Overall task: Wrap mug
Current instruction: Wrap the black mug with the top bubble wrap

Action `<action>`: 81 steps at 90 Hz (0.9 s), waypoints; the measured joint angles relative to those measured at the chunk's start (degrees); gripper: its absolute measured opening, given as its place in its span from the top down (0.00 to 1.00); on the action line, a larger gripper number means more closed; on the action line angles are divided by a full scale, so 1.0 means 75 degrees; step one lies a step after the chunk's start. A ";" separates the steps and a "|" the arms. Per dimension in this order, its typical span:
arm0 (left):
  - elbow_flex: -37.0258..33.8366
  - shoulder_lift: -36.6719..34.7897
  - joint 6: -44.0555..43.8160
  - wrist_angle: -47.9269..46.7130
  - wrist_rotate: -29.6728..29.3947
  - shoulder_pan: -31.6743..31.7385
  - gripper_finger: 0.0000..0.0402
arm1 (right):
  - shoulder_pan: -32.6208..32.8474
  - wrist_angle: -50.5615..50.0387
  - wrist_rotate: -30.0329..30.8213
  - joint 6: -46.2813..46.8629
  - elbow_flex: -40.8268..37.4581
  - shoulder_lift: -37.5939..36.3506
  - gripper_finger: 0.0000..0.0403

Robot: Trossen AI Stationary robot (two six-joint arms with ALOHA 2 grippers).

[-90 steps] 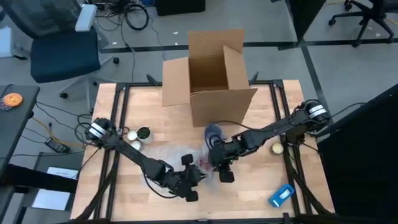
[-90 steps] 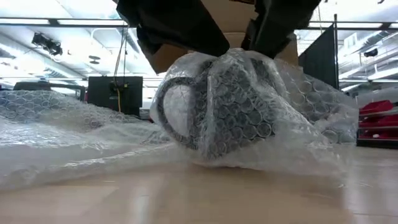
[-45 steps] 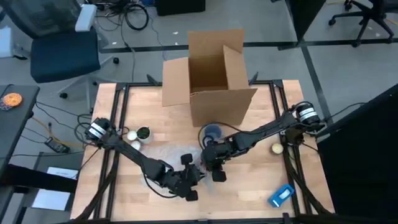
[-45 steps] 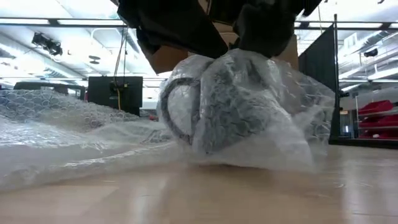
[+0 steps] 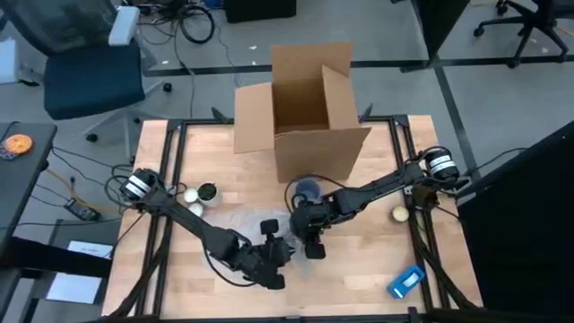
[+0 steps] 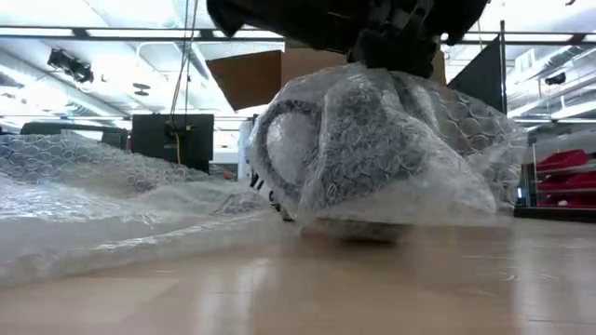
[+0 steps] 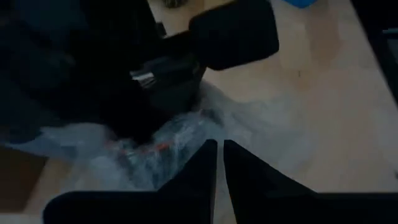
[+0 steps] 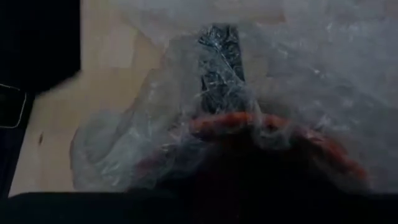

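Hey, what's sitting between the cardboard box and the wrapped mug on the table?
In the high view, a round blue object lies between the box and the mug. The right arm's forearm crosses that stretch too.

A wrapped mug [image 6: 372, 149] sits on bubble wrap [image 6: 102, 200] at the middle of the tabletop [image 5: 359, 269], between the left pincer [image 5: 273, 260] and right pincer [image 5: 312, 240], a cardboard box [image 5: 305, 108] behind it.

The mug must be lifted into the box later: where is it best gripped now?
Probably from above, across the body of the mug: it lies on its side under bubble wrap, handle ring facing the camera, its rounded top wrapped too.
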 joint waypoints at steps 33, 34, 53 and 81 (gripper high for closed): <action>-0.0444 -0.0012 -0.0687 -0.0521 -0.0199 0.0314 0.96 | 0.0225 -0.0376 0.0251 0.0160 -0.0006 -0.0730 0.76; -0.0471 -0.0012 -0.0687 -0.0479 -0.0173 0.0323 0.96 | 0.0225 -0.0375 0.0251 0.0162 -0.0006 -0.0740 0.76; -0.0911 -0.0012 -0.0779 -0.0108 -0.0028 0.0384 0.96 | 0.0231 -0.0480 0.0328 0.0328 -0.0006 -0.1162 0.76; -0.1034 -0.0012 -0.0575 0.0459 -0.0028 0.0414 0.96 | 0.0203 -0.0381 0.1434 0.0113 0.0006 -0.1457 0.76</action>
